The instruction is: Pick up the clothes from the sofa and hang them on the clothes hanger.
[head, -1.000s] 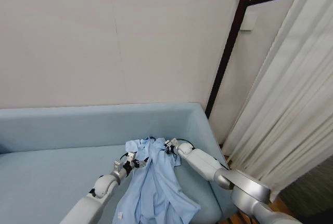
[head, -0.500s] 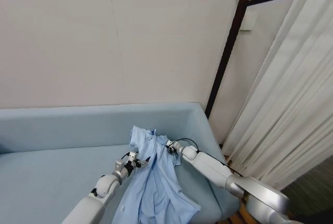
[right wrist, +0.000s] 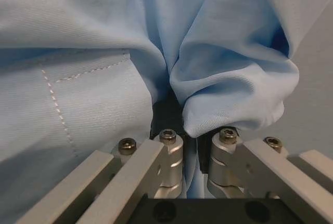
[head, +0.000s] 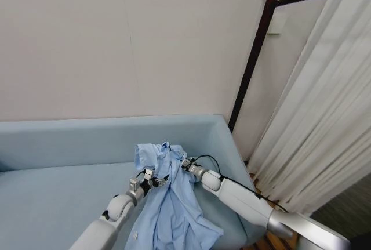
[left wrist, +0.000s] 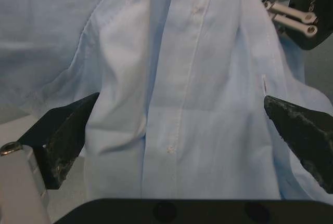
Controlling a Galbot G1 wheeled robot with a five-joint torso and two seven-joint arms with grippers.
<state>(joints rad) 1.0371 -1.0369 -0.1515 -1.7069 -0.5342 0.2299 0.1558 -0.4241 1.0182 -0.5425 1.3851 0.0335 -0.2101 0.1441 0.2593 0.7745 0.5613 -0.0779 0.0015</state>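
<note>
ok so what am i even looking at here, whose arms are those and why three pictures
It is a two-armed robot on wheels. The wide picture comes from a camera on its head; the two close-ups come from cameras on its wrists. A blue shirt lies bunched on a sofa. The right hand is shut on a fold of the shirt. The left hand is open, its fingers spread either side of the cloth. A dark rack stands beside the sofa.

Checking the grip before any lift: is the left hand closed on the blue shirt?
No, the left hand has its fingers wide apart, with the shirt lying between them.
</note>
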